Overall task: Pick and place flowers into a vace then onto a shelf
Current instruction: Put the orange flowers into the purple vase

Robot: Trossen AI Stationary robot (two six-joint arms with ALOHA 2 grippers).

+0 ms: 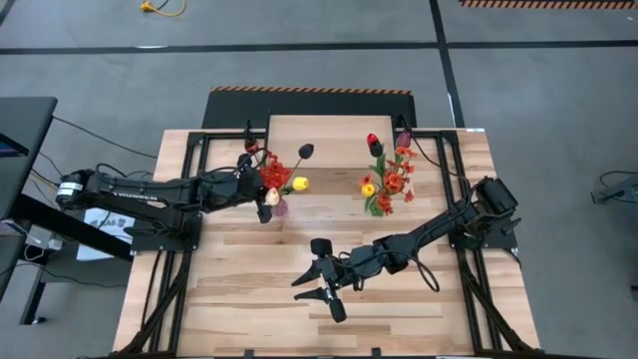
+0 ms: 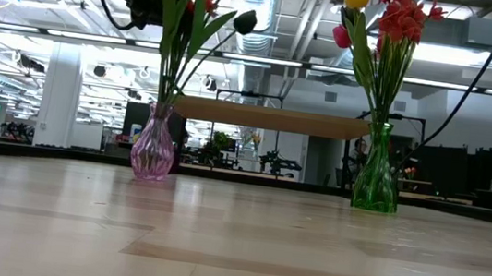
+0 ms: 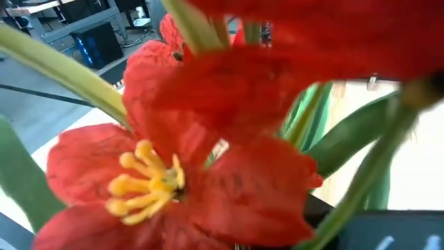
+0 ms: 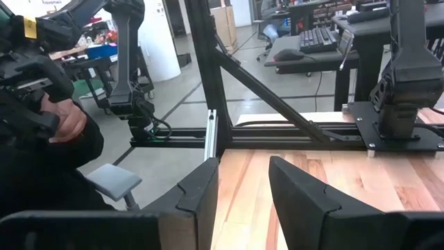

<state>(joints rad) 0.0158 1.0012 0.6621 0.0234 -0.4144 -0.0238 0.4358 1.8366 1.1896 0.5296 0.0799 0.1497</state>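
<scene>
Beside the pink vase [image 1: 281, 207], the left end effector [image 1: 261, 191] sits among the flowers [image 1: 274, 176] standing in that vase; its fingers are hidden by the blooms and I cannot tell whether they are together or gripping a stem. Just beyond it is the shelf [image 1: 334, 135], with nothing on its board. Across from it stands a green vase [image 2: 377, 169] with more flowers [image 1: 387, 178]. Well apart, over bare table [image 1: 249, 289], the right end effector [image 1: 321, 281] hangs with fingers [image 4: 196, 198] apart, holding nothing
</scene>
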